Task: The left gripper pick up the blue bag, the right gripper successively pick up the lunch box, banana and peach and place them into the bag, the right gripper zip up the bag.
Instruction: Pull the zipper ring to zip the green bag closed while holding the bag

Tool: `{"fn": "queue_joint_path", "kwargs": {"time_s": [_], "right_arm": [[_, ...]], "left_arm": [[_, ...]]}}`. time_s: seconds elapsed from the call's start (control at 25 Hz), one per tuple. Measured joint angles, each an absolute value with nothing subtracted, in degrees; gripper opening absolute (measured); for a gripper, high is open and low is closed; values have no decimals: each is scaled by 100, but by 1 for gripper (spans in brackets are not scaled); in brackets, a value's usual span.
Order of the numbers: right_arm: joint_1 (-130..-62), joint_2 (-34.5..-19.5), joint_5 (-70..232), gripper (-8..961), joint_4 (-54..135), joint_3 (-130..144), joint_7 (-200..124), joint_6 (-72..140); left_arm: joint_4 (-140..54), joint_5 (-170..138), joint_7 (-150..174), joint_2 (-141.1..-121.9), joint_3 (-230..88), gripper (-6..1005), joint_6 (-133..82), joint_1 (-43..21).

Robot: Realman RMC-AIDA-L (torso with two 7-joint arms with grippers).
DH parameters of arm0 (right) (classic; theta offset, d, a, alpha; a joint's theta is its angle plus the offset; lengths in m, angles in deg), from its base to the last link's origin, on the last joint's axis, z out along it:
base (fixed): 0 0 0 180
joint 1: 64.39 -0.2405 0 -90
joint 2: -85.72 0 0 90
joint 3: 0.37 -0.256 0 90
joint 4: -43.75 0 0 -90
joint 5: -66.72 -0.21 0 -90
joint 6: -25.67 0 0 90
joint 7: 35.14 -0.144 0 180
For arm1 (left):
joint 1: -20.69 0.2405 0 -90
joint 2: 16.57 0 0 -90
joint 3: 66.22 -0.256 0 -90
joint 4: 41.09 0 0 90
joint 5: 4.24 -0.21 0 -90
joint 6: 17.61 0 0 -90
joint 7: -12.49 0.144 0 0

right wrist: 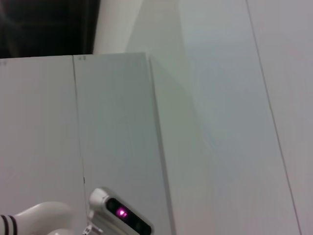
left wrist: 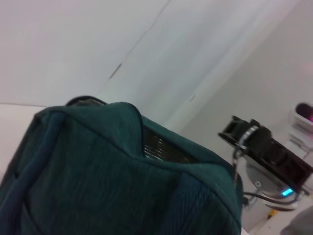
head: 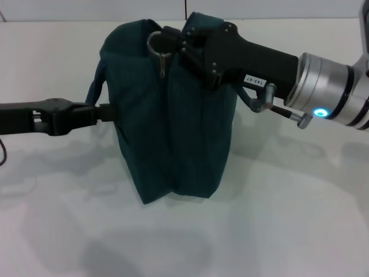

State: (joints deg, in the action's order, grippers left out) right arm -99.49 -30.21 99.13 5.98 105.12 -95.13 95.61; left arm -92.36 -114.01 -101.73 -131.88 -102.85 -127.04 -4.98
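Note:
The blue bag [head: 173, 115] hangs in the air above the white table in the head view. My left gripper [head: 105, 112] reaches in from the left and is shut on the bag's side by its handle [head: 95, 86]. My right gripper [head: 173, 41] comes in from the right over the bag's top and is shut on the silver ring zipper pull [head: 155, 45]. The left wrist view shows the bag's top [left wrist: 98, 186], a strip of silver lining [left wrist: 161, 147] in the opening, and the right gripper [left wrist: 244, 137] at the far end. The lunch box, banana and peach are out of view.
The white table [head: 288, 219] spreads below the bag, with the bag's shadow in front. The right wrist view shows only white wall panels and a white device with a pink light [right wrist: 120, 213].

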Motion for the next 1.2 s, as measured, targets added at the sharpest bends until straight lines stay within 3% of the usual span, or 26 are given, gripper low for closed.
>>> {"fn": "queue_joint_path", "kwargs": {"time_s": [0.72,1.2], "right_arm": [[-10100,-2977,9975,64,826,10263,-10286,9669],[-10164,-2981,9979,66,826,10286,-10333,9697]], "left_arm": [[-9057,-11389,-9916,-13325,-10679,0,-12688,-632],[-8984,-11407,-9902,-13319,-10656,0,-12664,-639]]}}
